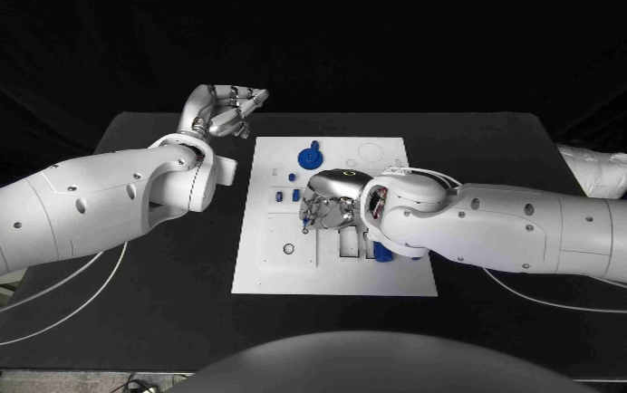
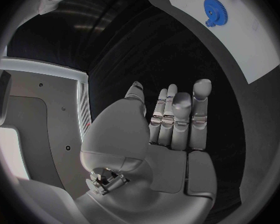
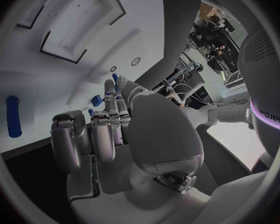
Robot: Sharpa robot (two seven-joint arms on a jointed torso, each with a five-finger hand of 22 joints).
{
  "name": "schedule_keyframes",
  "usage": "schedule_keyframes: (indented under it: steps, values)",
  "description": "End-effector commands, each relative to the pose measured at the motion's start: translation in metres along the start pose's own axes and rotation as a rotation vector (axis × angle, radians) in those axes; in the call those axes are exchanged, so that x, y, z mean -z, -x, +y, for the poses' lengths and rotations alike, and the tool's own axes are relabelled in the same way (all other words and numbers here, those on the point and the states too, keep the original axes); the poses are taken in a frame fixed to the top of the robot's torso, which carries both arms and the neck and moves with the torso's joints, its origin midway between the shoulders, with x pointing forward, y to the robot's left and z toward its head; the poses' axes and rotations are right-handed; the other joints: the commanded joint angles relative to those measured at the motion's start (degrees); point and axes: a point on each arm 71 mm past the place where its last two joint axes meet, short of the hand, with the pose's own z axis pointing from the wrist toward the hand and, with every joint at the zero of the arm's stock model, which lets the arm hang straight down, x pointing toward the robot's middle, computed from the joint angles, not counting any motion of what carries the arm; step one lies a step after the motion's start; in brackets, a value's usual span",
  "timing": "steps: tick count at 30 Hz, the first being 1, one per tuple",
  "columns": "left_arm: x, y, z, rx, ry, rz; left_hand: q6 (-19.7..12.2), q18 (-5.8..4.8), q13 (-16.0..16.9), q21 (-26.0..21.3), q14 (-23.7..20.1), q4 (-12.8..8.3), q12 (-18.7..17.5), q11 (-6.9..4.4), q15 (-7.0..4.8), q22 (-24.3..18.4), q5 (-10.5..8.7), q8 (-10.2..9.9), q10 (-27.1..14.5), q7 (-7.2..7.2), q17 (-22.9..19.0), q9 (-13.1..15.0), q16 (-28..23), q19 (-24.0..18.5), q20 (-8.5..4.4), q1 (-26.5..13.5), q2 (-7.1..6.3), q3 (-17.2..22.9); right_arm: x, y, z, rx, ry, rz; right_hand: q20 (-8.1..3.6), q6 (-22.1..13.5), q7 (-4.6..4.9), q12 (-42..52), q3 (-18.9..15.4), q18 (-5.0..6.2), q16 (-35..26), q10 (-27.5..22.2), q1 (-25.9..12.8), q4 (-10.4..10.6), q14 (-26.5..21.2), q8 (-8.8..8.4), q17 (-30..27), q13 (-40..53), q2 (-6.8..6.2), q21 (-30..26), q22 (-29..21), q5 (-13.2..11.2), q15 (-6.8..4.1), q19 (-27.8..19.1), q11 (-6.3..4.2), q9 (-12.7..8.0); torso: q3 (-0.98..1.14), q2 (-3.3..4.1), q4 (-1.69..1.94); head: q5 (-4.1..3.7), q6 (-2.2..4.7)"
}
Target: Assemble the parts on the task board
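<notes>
The white task board lies in the middle of the black table. A blue gear sits near its far end, also seen as the gear on the board. My right hand hovers low over the board's middle with its fingers curled down. In the right wrist view a small blue part sits right at the fingertips of that hand; whether it is pinched is unclear. A blue peg lies on the board. My left hand is raised off the board's far left corner, holding nothing.
Two small blue parts stand left of my right hand. A black-rimmed round hole is in the board's near left. Another blue piece lies by my right wrist. Bare black table surrounds the board.
</notes>
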Motion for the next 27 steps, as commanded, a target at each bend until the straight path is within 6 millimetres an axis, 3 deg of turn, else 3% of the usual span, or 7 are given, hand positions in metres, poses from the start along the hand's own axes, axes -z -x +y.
schedule_keyframes:
  steps: [1,27]
  values:
    - [0.0,-0.002,-0.0022,0.006,-0.017,0.016,-0.36,0.17,0.08,-0.2,0.22,0.0,0.31,-0.1,0.11,-0.07,0.21,0.2,-0.14,-0.16,-0.1,0.02,-0.26,0.3,0.0,-0.1,0.47,-0.41,-0.0005,-0.0017,0.0009,0.017,0.013,0.018,0.51,0.1,-0.02,-0.33,-0.14,-0.38,0.24,-0.25,0.0,-0.27,6.07,0.01,15.1,-0.09,0.35,0.26,15.1,0.34,0.41,6.01,0.33,0.13,0.0,-0.04,0.01,-0.05,0.01]
    - [0.0005,0.0009,-0.0016,0.004,-0.016,0.01,-0.36,0.17,0.08,-0.2,0.22,0.0,0.31,-0.1,0.11,-0.07,0.21,0.2,-0.14,-0.16,-0.1,0.02,-0.26,0.3,0.0,-0.1,0.47,-0.41,-0.0057,-0.0069,0.0015,0.017,0.008,0.044,0.66,-0.15,0.0,-0.34,-0.19,-0.38,0.24,-0.57,-0.13,-0.19,6.07,-0.2,15.1,-0.1,0.35,0.26,15.1,0.28,0.55,6.01,0.46,0.06,-0.03,-0.07,0.06,-0.25,0.01]
